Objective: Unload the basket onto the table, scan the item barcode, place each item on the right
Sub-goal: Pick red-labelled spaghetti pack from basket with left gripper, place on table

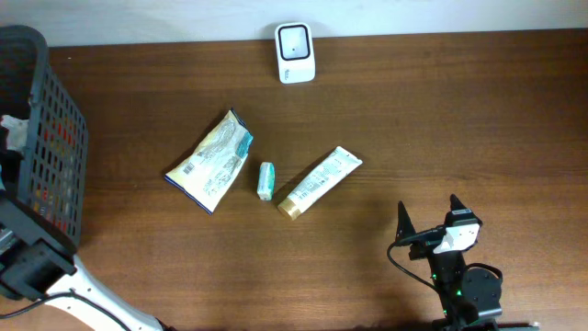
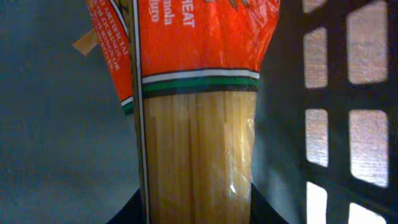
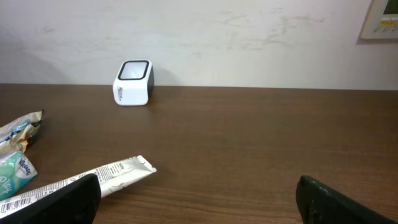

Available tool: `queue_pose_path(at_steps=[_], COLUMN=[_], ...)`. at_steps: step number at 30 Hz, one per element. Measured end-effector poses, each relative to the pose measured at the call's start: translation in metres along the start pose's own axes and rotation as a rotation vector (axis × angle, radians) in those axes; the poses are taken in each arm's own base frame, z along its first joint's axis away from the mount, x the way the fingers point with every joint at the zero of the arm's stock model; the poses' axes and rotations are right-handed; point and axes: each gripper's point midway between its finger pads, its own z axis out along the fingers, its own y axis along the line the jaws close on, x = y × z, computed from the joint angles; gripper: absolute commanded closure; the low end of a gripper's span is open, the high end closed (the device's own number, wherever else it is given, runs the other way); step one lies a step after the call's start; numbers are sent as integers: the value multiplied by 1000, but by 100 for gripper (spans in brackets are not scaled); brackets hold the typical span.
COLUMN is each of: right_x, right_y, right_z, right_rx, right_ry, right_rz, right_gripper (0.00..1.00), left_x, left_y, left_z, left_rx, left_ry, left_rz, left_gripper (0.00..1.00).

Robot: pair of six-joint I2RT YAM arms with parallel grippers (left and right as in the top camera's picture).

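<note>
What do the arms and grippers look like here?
The right arm is black with a white wrist block, a small green light and a looping black cable. The right gripper has two pointed black fingers. The left arm shows a black block on a white link. Of the left gripper only dark fingertips show.

Overhead top-down, right wrist low toward scanner [image 3: 132, 82], left wrist close-up
</note>
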Motion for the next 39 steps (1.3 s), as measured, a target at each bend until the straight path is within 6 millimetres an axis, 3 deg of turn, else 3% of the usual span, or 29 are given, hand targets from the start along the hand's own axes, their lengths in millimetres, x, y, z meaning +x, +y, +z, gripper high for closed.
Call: queue_pose_path(at_steps=[4, 6, 7, 8, 10, 11, 12, 14, 16, 17, 18, 19, 20, 22, 23, 25, 26, 28, 29, 31, 34, 37, 39], right_x=[0, 0, 0, 0, 0, 0, 0, 0, 0, 0, 0, 0, 0, 0, 0, 0, 0, 0, 0, 0, 0, 0, 0], right_y=[0, 0, 0, 0, 0, 0, 0, 0, 0, 0, 0, 0, 0, 0, 0, 0, 0, 0, 0, 0, 0, 0, 0], right_z=[0, 0, 0, 0, 0, 0, 0, 0, 0, 0, 0, 0, 0, 0, 0, 0, 0, 0, 0, 0, 0, 0, 0], right_rx=[0, 0, 0, 0, 0, 0, 0, 0, 0, 0, 0, 1, 0, 0, 0, 0, 0, 0, 0, 0, 0, 0, 0], right_ry=[0, 0, 0, 0, 1, 0, 0, 0, 0, 0, 0, 0, 0, 0, 0, 0, 0, 0, 0, 0, 0, 0, 0], right_rz=[0, 0, 0, 0, 0, 0, 0, 0, 0, 0, 0, 0, 0, 0, 0, 0, 0, 0, 0, 0, 0, 0, 0], right_gripper=[1, 2, 1, 1, 1, 1, 1, 1, 1, 1, 1, 1, 1, 1, 1, 1, 1, 1, 1, 1, 1, 1, 1], left_x=[-9, -25, -33, -50, -101, -125, -149, -160, -151, -150, -149, -151, -143, -137, -133, -110, -90, -73, -46, -16, 22, 37, 59], left_y=[0, -7, -10, -10, -12, -18, -34, -63, -96, -126, -180, -212, -271, -346, -373, -446, -483, -510, -550, -585, -614, -624, -637], left_z=[-6, -11, -20, -43, -132, -188, -269, -364, -405, -409, -395, -384, -353, -314, -298, -244, -206, -175, -141, -112, -70, -55, -35], left_rx=[3, -6, -19, -51, -152, -209, -289, -371, -380, -337, -216, -143, -5, 143, 188, 306, 359, 381, 413, 438, 440, 442, 446], left_ry=[2, -21, -41, -94, -305, -435, -614, -811, -873, -872, -826, -797, -695, -588, -543, -386, -269, -171, -71, 26, 155, 203, 264], left_rz=[-118, -138, -148, -164, -149, -116, -58, -12, 3, 23, 71, 113, 187, 302, 340, 454, 497, 518, 574, 622, 647, 658, 671], left_gripper=[100, 100, 100, 100, 100, 100, 100, 100, 100, 100, 100, 100, 100, 100, 100, 100, 100, 100, 100, 100, 100, 100, 100])
